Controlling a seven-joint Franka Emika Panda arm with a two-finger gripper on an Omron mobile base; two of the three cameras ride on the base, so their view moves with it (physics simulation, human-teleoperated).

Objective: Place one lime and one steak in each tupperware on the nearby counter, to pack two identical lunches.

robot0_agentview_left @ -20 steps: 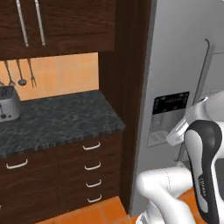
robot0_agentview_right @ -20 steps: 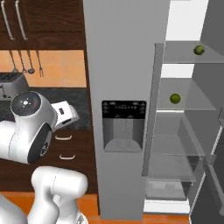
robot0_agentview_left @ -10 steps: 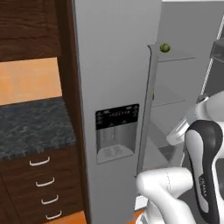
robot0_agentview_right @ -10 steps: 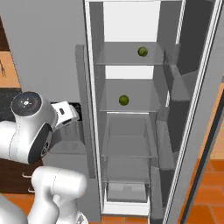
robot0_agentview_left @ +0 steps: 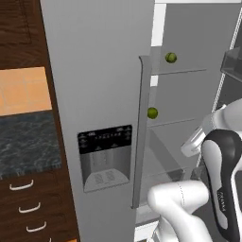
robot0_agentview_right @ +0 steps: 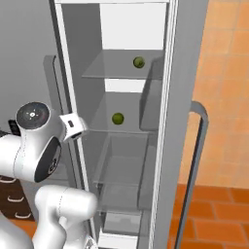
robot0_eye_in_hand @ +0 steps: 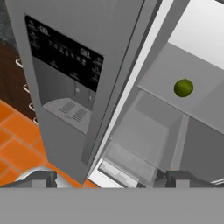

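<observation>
Nearest, at the bottom of my hand view, my two-finger gripper (robot0_eye_in_hand: 109, 178) has its jaws wide and empty. Beyond, upper right, one small round green lime (robot0_eye_in_hand: 183, 87) rests on a grey fridge shelf (robot0_eye_in_hand: 162, 74). Farther, at far left of my left base view, sits the dark speckled stone counter (robot0_agentview_left: 26, 142).

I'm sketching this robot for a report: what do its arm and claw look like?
The arm is glossy white with rounded, tubular links and dark grey-black joint sections; one round dark cap has a small centre mark. A dark link carries faint lettering. The claw ends in two small dark, blocky fingertips.
</observation>
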